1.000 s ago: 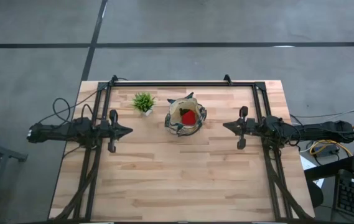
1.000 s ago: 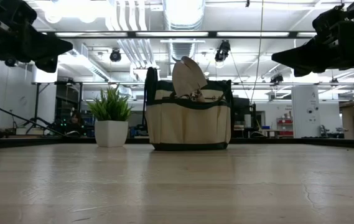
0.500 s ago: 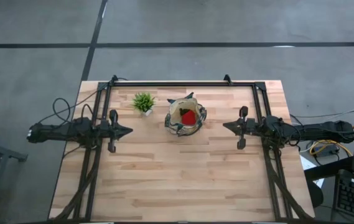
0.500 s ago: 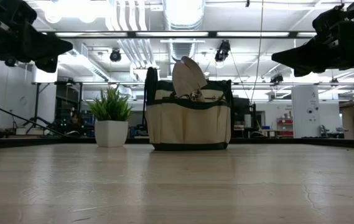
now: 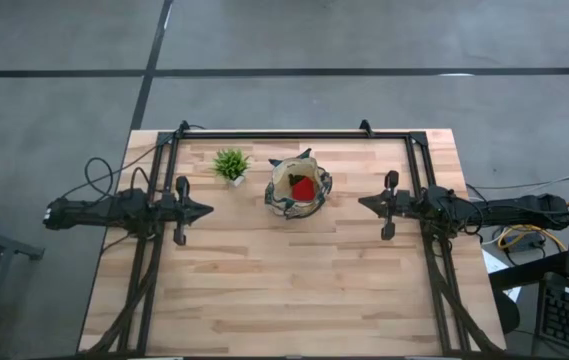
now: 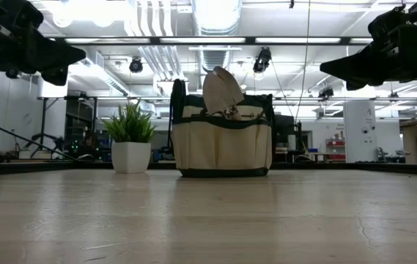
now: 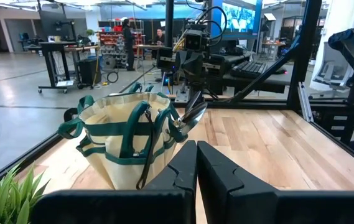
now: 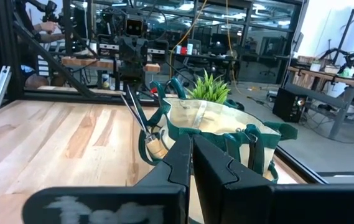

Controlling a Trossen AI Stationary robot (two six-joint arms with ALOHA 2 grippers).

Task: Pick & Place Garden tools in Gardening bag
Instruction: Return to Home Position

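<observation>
From above, the left arm's fingers [image 5: 200,210] and the right arm's fingers [image 5: 369,204] point at each other across the pale wooden worktop [image 5: 284,290]. The round beige fabric gardening bag with dark green trim [image 5: 277,181] stands between the two sets of fingertips, apart from both and a little nearer the right ones. A small red item [image 5: 303,189] lies inside the bag. A small green potted plant [image 5: 230,163] sits beyond the left fingers, just beside the bag.

At worktop height, we see both pairs of fingers raised well above the surface, the left at one upper corner [image 6: 72,53] and the right at the other [image 6: 330,67]. The bag [image 6: 223,147] stands below and between them, with a pale metal trowel blade [image 6: 223,89] rising from its mouth.

In the left wrist view, the left fingers [image 7: 196,167] are pressed together and hold nothing. The bag [image 7: 124,140] stands ahead and to the left of their tips.

In the right wrist view, the right fingers [image 8: 191,163] are likewise closed and empty. The bag [image 8: 226,127] stands just ahead of them. A thin metal tool with a wooden end [image 8: 143,122] leans out of its left side.
</observation>
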